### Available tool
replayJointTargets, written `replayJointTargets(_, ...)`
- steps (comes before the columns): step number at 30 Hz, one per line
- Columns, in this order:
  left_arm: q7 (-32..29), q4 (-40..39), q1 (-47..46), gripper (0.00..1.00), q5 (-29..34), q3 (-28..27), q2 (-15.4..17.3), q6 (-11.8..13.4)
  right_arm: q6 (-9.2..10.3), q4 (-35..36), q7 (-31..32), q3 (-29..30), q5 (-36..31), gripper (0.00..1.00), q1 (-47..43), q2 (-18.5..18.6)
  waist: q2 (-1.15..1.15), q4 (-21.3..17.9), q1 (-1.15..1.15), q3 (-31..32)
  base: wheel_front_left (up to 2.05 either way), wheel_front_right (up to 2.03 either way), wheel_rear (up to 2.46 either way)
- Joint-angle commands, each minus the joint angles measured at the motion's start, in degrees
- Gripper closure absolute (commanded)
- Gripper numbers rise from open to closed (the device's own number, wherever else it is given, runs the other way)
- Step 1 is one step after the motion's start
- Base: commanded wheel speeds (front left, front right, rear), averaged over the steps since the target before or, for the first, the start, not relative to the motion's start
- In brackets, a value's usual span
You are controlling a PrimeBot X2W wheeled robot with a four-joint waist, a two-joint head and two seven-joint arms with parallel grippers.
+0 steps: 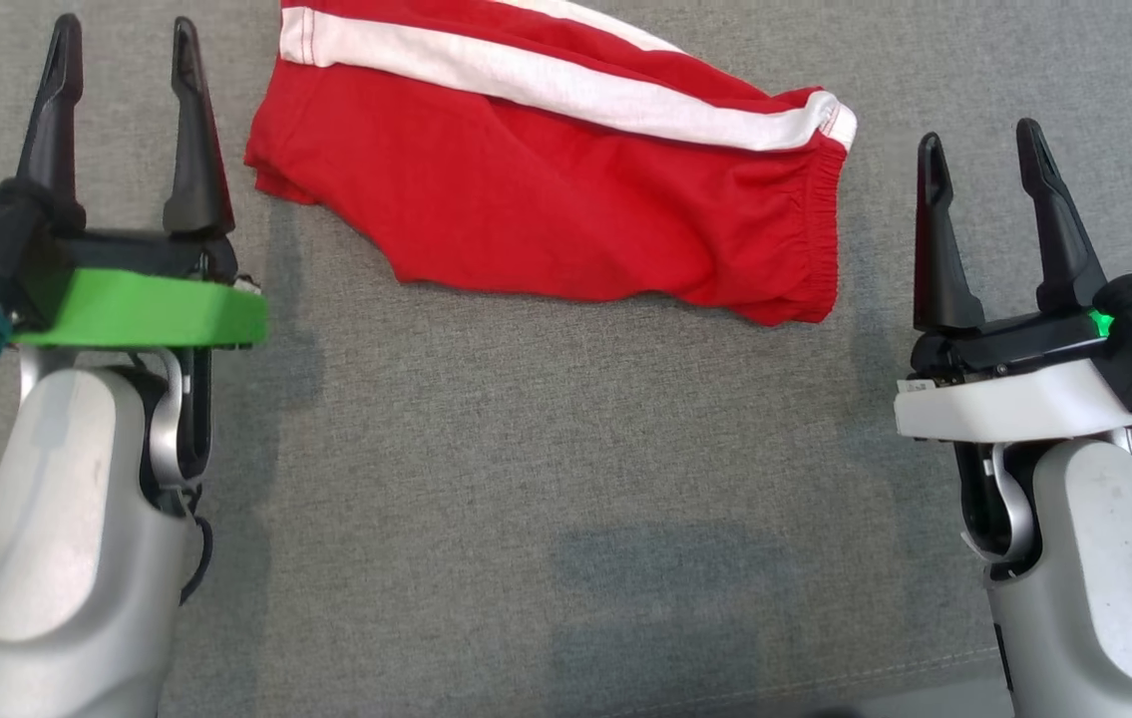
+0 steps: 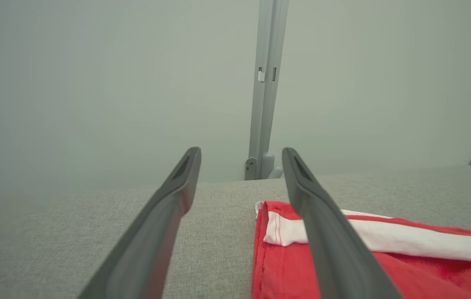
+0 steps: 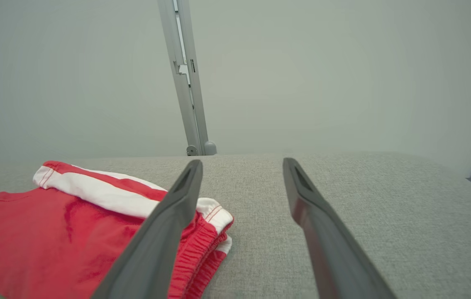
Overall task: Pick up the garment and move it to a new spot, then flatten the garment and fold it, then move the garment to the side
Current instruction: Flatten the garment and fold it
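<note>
Our red garment (image 1: pixel 566 189) with the white stripe lies on the grey cloth surface (image 1: pixel 526 479), at the far middle, between our two grippers. Its elastic waistband points to our right. It seems folded in half, though the head view cuts off its far edge. Our left gripper (image 1: pixel 126 35) has its fingers apart and empty, just beside the leg hem. Our right gripper (image 1: pixel 978 135) is also spread and empty, near the waistband.

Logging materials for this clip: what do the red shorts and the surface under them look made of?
Red shorts: soft matte knit, likely cotton jersey; gathered waistband, limp folds. Grey surface: woven fabric, matte; coarse weave shows.
</note>
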State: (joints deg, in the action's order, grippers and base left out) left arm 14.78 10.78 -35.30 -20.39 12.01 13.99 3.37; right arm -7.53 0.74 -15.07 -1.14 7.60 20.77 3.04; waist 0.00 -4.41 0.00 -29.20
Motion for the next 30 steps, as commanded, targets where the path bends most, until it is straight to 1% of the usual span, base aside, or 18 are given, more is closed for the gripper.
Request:
replayJointTargets(1, 0.4, -1.7, 2.7, 0.0, 1.1, -0.4, 0.2, 0.4, 0.08, 0.4, -0.3, 0.5, -0.4, 0.0, -1.2, 0.1, 0.0, 0.7, 0.0, 1.6, 0.0, 0.0, 0.0)
replayJointTargets(4, 0.4, -5.3, 7.2, 0.0, 2.1, -1.2, 0.2, 0.8, 0.08, 0.1, -0.3, 1.6, -0.8, 0.0, -3.1, 0.2, 0.0, 0.8, 0.0, 3.1, 0.0, 0.0, 0.0)
replayJointTargets(7, 0.4, -6.9, 11.5, 0.0, 2.6, -1.5, 0.1, 0.7, 0.08, -0.3, -0.3, 2.3, -1.0, 0.0, -5.1, 0.2, 0.0, 0.7, 0.0, 4.5, 0.0, 0.0, 0.0)
replayJointTargets(13, 0.4, -6.6, 14.9, 0.0, 1.8, -1.1, -0.2, -0.1, 0.08, -1.0, -0.3, 3.0, -0.4, 0.0, -7.4, 0.1, 0.0, 1.0, 0.0, 5.4, 0.0, 0.0, 0.0)
replayJointTargets(25, 0.4, -5.9, 13.5, 0.0, 1.2, -0.6, -0.1, -1.4, 0.08, -1.6, -0.3, 2.5, 0.4, 0.0, -7.5, 0.0, 0.0, 1.0, 0.0, 6.1, 0.0, 0.0, 0.0)
replayJointTargets(30, -0.8, -5.1, 8.4, 0.0, 1.2, 0.7, 0.7, -3.8, 0.08, -1.1, -0.3, 1.6, 0.5, 0.0, -6.4, 0.0, 0.0, 0.1, 0.0, 5.1, 0.0, 0.0, 0.0)
